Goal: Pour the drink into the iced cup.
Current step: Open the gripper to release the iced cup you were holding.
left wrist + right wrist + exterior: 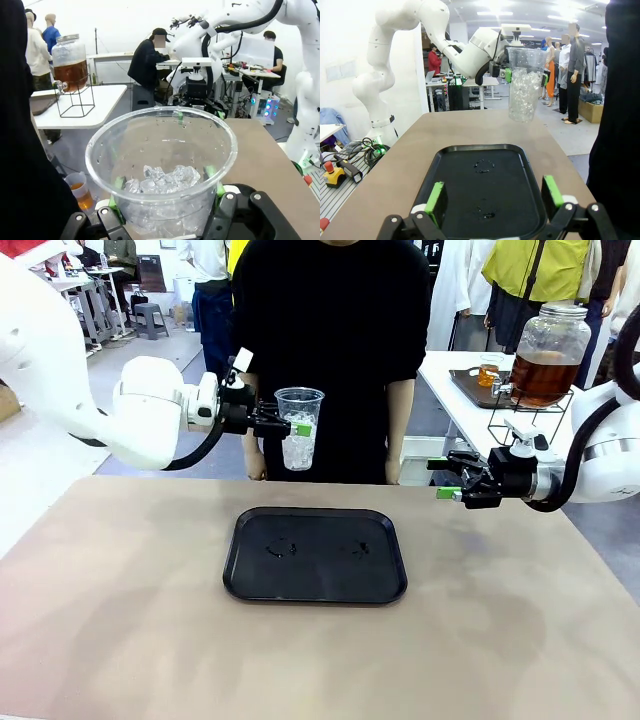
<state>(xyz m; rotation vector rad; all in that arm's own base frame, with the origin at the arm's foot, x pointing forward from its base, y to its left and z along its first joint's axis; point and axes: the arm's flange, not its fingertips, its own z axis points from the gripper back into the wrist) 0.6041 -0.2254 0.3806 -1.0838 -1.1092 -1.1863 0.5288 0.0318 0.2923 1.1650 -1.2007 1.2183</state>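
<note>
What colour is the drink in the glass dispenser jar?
Clear amber-brown, like tea. The drink shows best in the front view.

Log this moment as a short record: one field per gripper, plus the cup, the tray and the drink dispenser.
left gripper: shut on the iced cup, holding it upright in the air, well above the table
iced cup: clear plastic, ice in the lower part, no drink in it
right gripper: open, holding nothing, above the table to the tray's right
tray: black, flat on the table, a few wet spots
dispenser jar: glass, on a wire stand on the white side table, partly full of amber drink
</note>
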